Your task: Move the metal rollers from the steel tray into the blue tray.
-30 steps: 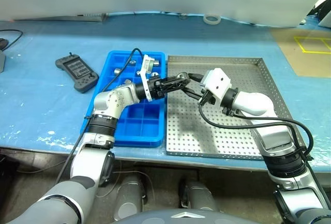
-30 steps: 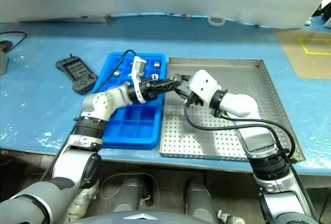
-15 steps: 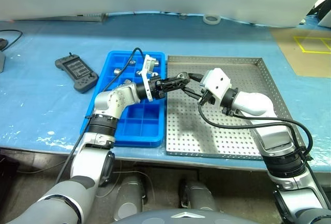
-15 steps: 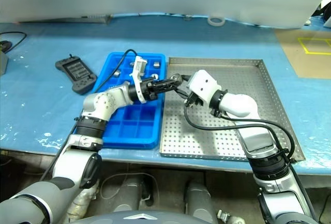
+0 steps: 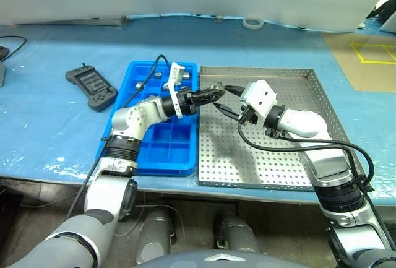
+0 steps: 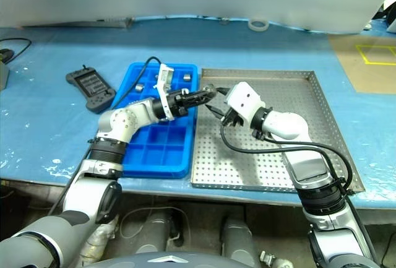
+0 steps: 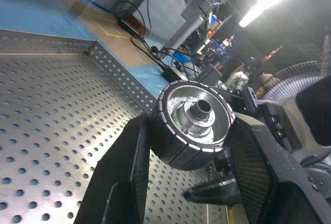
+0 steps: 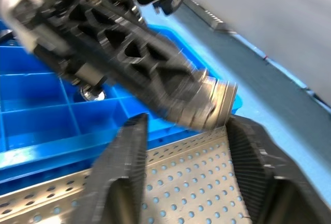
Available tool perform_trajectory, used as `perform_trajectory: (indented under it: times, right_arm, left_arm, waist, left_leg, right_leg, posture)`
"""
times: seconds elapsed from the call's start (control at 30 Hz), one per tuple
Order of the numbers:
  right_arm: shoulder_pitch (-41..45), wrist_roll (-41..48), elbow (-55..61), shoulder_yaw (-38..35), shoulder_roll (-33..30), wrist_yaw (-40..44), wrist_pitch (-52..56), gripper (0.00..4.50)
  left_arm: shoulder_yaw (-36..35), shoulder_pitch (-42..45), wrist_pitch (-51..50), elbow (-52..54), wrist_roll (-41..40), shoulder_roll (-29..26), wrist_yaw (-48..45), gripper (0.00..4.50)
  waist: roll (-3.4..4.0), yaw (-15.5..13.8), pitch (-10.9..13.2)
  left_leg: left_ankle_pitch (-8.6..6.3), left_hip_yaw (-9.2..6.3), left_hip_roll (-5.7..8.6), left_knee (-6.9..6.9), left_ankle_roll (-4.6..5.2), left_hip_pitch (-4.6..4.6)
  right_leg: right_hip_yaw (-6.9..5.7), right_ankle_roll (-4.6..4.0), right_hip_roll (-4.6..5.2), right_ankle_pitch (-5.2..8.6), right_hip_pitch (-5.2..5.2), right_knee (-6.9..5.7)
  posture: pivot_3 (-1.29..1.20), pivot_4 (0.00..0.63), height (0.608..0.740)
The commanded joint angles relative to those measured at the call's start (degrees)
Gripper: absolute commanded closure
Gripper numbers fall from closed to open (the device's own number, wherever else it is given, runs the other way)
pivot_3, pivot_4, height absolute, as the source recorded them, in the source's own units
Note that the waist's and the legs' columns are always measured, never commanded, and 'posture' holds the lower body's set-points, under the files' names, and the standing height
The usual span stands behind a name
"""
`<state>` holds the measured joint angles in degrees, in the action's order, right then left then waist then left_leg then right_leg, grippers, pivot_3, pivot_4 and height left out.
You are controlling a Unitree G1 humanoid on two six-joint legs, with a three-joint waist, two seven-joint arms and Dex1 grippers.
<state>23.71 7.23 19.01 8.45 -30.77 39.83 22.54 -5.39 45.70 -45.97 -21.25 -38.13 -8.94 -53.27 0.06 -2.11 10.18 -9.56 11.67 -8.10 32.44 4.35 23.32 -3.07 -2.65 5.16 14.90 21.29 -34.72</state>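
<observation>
- The metal roller (image 7: 192, 123), a ribbed silvery cylinder with a central hole, has passed over since a second ago: my left hand (image 5: 213, 90) now clamps it between black textured fingers (image 7: 129, 167).
- My right hand (image 5: 228, 101) has let go; its fingers (image 8: 126, 167) stand apart around the roller, which is above the perforated steel tray (image 5: 291, 150), near the blue tray (image 5: 164, 147).
- Both hands point level towards each other.

right gripper (image 6: 215, 103) fingers spread, apparently released roller (image 7: 192, 122), left gripper (image 7: 192, 146) took it
</observation>
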Motion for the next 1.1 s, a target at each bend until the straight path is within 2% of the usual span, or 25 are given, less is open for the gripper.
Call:
perform_trajectory:
  times: [0.03,0.17,0.23,0.3,0.43,0.63,0.87,1.1]
  right_arm:
    - [0.2,2.0,2.6,-0.4,-0.4,0.8,4.5,1.05]
    - [-1.0,2.3,3.2,0.0,-0.8,2.0,4.6,1.05]
    - [-1.6,2.0,3.3,-0.1,-1.2,2.1,4.3,1.05]
    - [-2.5,1.6,3.4,-0.7,-2.2,2.1,4.2,1.05]
    - [-4.5,-0.2,2.9,-1.2,-4.1,1.0,3.1,1.05]
    - [-6.7,-1.3,1.5,-0.4,-4.2,0.2,1.7,1.05]
    - [-4.7,-2.3,-2.8,1.4,-3.4,1.1,-1.7,1.05]
    - [-4.8,-3.1,-4.8,1.6,-3.1,1.4,-4.1,1.05]
  left_arm:
    - [-1.4,0.7,0.7,2.8,-1.4,-0.1,0.3,2.64]
    - [-2.0,-0.2,-0.4,4.0,-1.7,-1.2,0.8,2.64]
    - [-1.4,-2.3,-2.6,8.2,-2.7,-3.6,-0.5,2.64]
    - [1.2,-6.8,-3.3,15.5,-1.7,-10.3,-4.8,2.64]
    - [4.8,-16.0,2.4,23.5,3.7,-22.3,-9.8,2.64]
    - [2.4,-24.8,5.8,29.1,3.8,-31.5,-13.7,2.64]
    - [4.8,-30.9,9.7,31.1,6.3,-33.9,-14.4,2.64]
    - [9.2,-33.0,14.6,26.3,11.0,-32.8,-14.6,2.64]
  waist:
    - [0.0,0.0,0.0]
    - [0.0,-0.2,0.0]
    - [0.0,-0.1,0.0]
    - [-0.01,0.3,0.0]
    - [0.01,1.0,0.0]
    - [0.03,0.4,0.0]
    - [0.03,-0.3,0.0]
    - [0.05,-0.4,0.0]
  left_leg:
    - [0.0,0.0,0.0,0.0,0.0,0.01]
    - [-0.01,0.0,0.0,0.0,0.01,0.03]
    - [-0.01,0.0,0.0,0.0,0.01,0.05]
    - [-0.01,0.0,0.0,-0.02,0.01,0.04]
    - [0.05,0.0,-0.03,-0.22,-0.11,-0.03]
    - [0.01,0.0,-0.04,-0.25,-0.4,-0.12]
    - [0.07,0.0,-0.03,-0.28,-0.52,-0.32]
    - [0.06,0.0,-0.03,-0.32,-0.5,-0.3]
  right_leg:
    - [0.0,0.0,0.0,0.0,0.01,0.0]
    - [0.0,0.0,0.0,0.0,0.01,0.02]
    - [0.0,0.0,0.0,0.0,0.02,0.03]
    - [0.0,0.0,0.0,0.0,0.03,0.02]
    - [0.01,0.01,-0.04,0.01,0.08,0.02]
    - [-0.01,0.02,-0.06,0.02,0.0,0.04]
    - [0.04,0.02,-0.06,0.01,-0.08,-0.02]
    - [0.04,0.02,-0.07,0.02,-0.07,0.0]
  posture:
    - [-0.16,0.15,0.74]
    - [-0.16,0.15,0.74]
    - [-0.16,0.15,0.74]
    - [-0.16,0.15,0.74]
    - [-0.15,0.15,0.74]
    - [-0.11,0.15,0.74]
    - [-0.08,0.15,0.74]
    - [-0.08,0.15,0.74]
